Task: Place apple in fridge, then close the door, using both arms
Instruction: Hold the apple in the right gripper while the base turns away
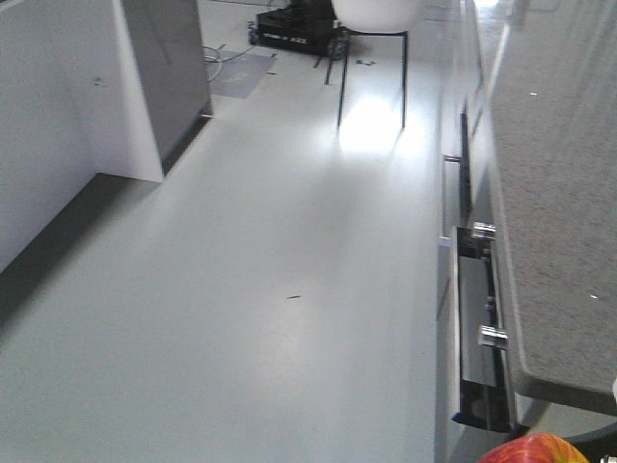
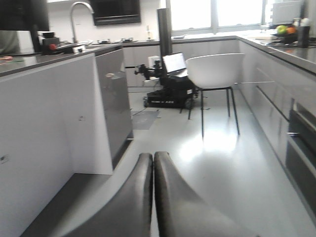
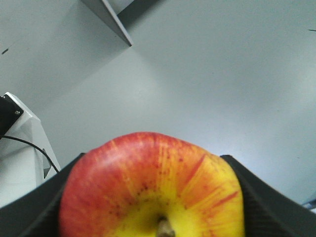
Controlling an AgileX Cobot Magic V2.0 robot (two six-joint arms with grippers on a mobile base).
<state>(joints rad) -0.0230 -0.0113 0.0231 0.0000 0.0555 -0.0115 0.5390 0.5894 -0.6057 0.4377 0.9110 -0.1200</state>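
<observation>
My right claw point(image 3: 153, 210) is clamped on the apple point(image 3: 150, 190), one black finger point(image 3: 269, 197) pressed to each flank. The fruit fills the bottom of the right wrist view. Its skin is red and streaked over the shoulder, turning to yellow around the dimple, where a short brown stem stub shows. Below it lies only pale grey floor point(image 3: 222, 74), so the apple hangs in the air, resting on nothing. The front view catches just a red-and-yellow sliver of the same apple point(image 1: 536, 449) at its lower right corner. It sits just beside the speckled grey counter point(image 1: 559, 193) and the open drawer with round metal handles point(image 1: 484, 230) beneath it.

My left claw point(image 2: 153, 157) is closed, its two dark fingers touching along their length with nothing between them, and it points down the aisle.

Only the left wrist view shows the room at height. A white-sided island point(image 2: 59, 113) with a curved tap point(image 2: 79, 10) stands on the left. Farther off are a white chair point(image 2: 215, 71) on thin black legs and an open laptop point(image 2: 174, 62) on a black cart behind it. Green and orange fruit point(image 2: 282, 29) sits on the far counter by the bright windows. The front view cuts the chair off at the seat and mostly looks at the floor.
</observation>
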